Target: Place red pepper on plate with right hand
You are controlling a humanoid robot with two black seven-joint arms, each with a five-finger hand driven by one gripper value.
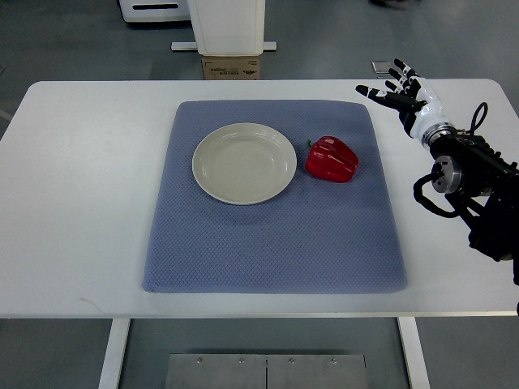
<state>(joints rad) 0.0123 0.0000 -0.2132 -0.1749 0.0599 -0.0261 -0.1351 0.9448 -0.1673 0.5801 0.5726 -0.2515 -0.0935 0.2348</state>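
Note:
A red pepper [332, 159] with a green stem lies on the blue mat [276, 235], just right of the plate. The cream plate [244, 163] sits bare on the mat's upper middle. My right hand [396, 91] hovers over the table's far right, up and to the right of the pepper and well apart from it. Its black fingers are spread and hold nothing. The right arm [470, 174] enters from the right edge.
The white table [81, 203] carries the mat. Beyond its far edge stand a white pedestal [227, 28] and a cardboard box [231, 66]. A small grey object [380, 66] lies on the floor behind the table.

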